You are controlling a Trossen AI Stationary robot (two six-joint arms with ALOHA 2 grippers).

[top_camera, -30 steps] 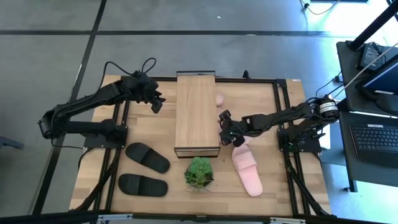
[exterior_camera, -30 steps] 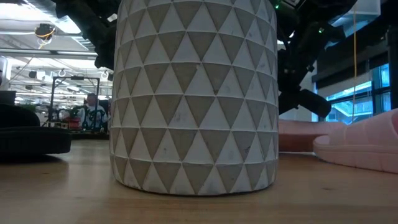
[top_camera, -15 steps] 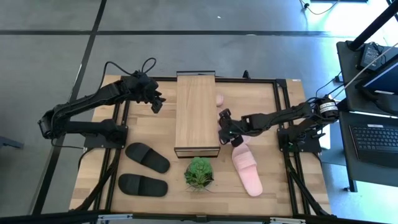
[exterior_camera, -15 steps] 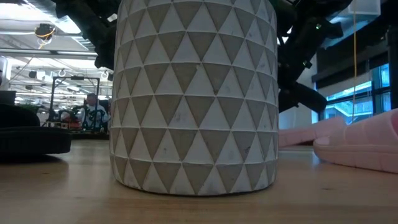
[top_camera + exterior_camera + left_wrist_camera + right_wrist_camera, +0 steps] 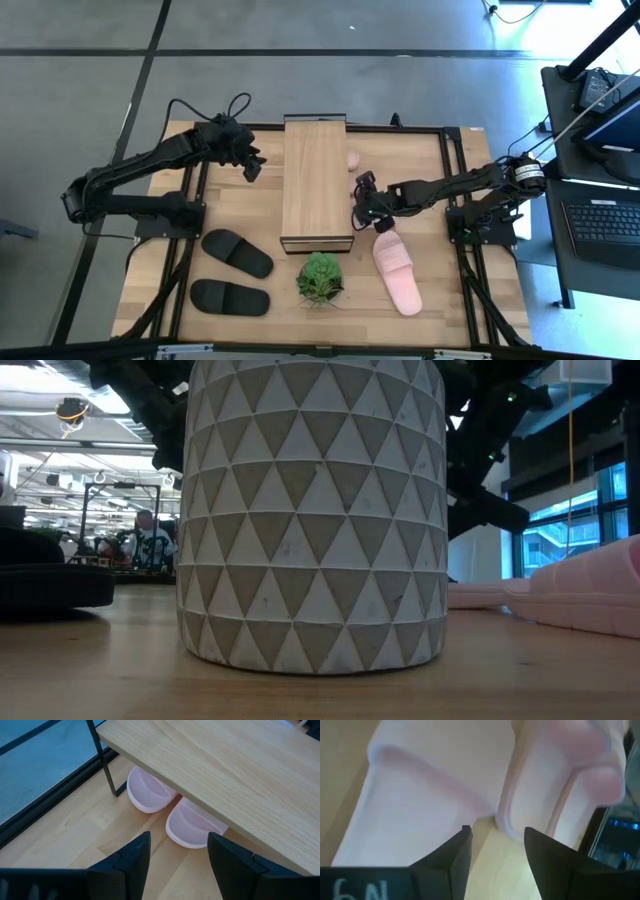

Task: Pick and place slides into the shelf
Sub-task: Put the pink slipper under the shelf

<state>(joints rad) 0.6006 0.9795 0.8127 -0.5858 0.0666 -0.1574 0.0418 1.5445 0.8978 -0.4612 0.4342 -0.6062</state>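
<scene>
The light-wood shelf stands mid-table. Under its plank lie two pale pink slides, their rounded ends showing at its left side. A pink tip pokes out on the right. My left gripper hovers open at the shelf's left side. My right gripper is open at the shelf's right side, close before two pink slides. Another pink slide lies flat on the table near it. Two black slides rest front left. My right gripper has its open fingertips right at the near edges of the two pink slides, coming steeply down from the table's right. Whether they touch the slides I cannot tell.
A green plant in a white patterned pot stands just in front of the shelf, between the black slides and the loose pink slide. Dark frame rails run along the table's edges. Bare wood lies right of the loose pink slide.
My right gripper has moved a little toward the far edge and risen, drawing off another pink slide at the shelf's right side. In the low view that other slide now lies lower than before.
</scene>
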